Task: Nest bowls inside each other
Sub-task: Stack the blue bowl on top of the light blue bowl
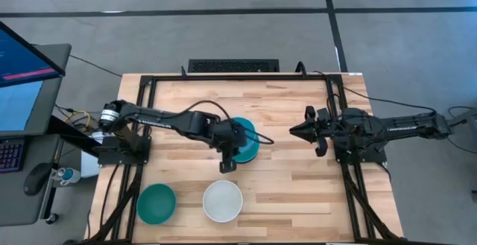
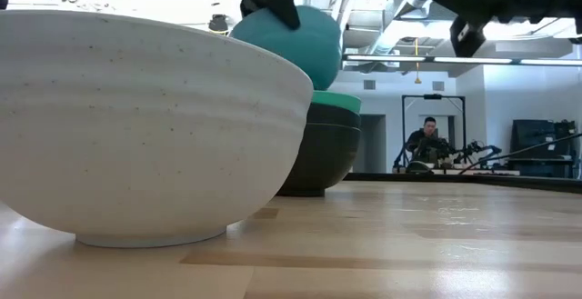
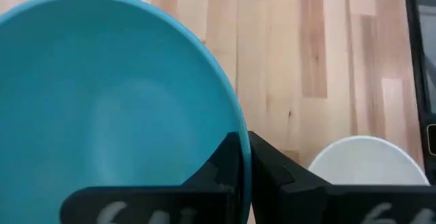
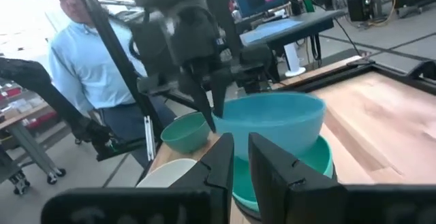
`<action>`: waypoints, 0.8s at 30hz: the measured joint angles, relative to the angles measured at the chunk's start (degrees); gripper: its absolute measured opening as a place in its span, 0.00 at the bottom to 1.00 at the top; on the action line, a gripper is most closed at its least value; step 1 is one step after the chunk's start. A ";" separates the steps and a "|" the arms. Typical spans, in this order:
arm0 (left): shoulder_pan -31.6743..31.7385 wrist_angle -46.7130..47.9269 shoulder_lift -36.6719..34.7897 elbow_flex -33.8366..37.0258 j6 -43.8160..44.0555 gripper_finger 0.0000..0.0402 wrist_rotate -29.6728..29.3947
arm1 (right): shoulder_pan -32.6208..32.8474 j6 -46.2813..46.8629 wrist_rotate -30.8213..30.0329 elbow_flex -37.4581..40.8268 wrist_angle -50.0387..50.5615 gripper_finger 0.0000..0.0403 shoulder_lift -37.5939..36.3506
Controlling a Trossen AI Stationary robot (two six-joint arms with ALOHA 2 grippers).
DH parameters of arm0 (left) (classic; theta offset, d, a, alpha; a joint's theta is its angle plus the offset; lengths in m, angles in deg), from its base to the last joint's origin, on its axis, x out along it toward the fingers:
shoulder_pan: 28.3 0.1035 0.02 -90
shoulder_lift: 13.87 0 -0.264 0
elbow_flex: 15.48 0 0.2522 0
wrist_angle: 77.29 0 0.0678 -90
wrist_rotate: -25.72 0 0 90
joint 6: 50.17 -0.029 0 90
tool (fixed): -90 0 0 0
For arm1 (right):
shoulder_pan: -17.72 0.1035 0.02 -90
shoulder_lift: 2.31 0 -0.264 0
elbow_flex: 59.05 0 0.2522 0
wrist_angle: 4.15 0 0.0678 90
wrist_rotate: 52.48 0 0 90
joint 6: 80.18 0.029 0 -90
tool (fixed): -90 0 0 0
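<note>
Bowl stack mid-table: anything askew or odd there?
Only the top one. The left hand grips a cyan bowl by its rim, above the stack and not seated in it. The white bowl and teal bowl sit upright and apart. Nothing spilled or damaged.

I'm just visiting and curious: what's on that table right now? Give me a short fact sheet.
Left gripper: pinching the rim of a cyan bowl, held above the stack
Stack: nested bowls mid-table, a green one on top, dark ones beneath
Teal-green bowl: alone near the table's front edge
White bowl: beside the teal-green one
Right gripper: waiting to the right of the stack, holding nothing
</note>
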 joint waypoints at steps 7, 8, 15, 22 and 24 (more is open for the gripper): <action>-2.10 0.21 1.34 0.04 1.00 0.00 -4.60 | 0.50 0.95 -0.02 0.01 -0.67 0.17 -0.74; -2.20 0.21 1.59 0.04 1.02 0.00 -4.89 | 0.52 0.96 -0.02 0.01 -0.64 0.17 -0.76; -2.05 -2.49 4.61 0.41 1.02 0.00 -5.99 | 0.51 0.97 -0.02 0.02 -0.89 0.17 -0.88; -2.02 -5.19 7.46 0.44 0.89 0.00 -4.05 | 0.50 1.04 -0.02 0.01 -0.43 0.17 -0.88; -1.96 -4.96 7.92 0.44 1.26 0.00 -4.01 | 0.50 1.04 0.00 0.01 -0.50 0.17 -0.88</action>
